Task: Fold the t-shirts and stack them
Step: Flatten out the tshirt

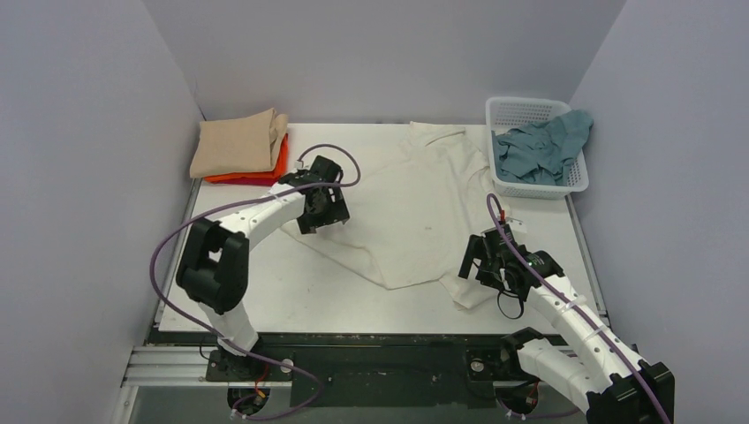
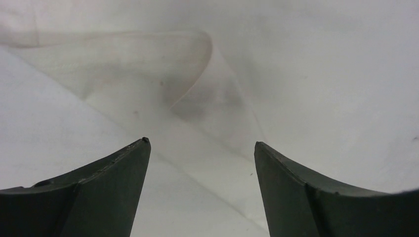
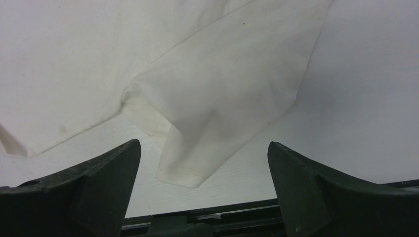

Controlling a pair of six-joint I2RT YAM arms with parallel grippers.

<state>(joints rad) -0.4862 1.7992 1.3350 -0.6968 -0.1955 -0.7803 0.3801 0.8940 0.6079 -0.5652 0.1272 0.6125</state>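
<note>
A large cream-white t-shirt (image 1: 411,208) lies spread and rumpled across the middle of the table. My left gripper (image 1: 320,215) hovers open over its left edge; the left wrist view shows a curled fold of the cloth (image 2: 197,84) ahead of the empty jaws. My right gripper (image 1: 488,265) is open above the shirt's near right corner; the right wrist view shows a sleeve end (image 3: 197,158) between the spread jaws. A folded tan shirt (image 1: 237,146) lies on orange and red shirts (image 1: 256,177) at the back left. A teal-blue shirt (image 1: 540,148) lies crumpled in the basket.
A white lattice basket (image 1: 532,110) stands at the back right corner. Grey walls close the table on three sides. The table's front edge and black rail (image 3: 207,215) run just below the right gripper. A purple cable (image 1: 177,234) loops beside the left arm.
</note>
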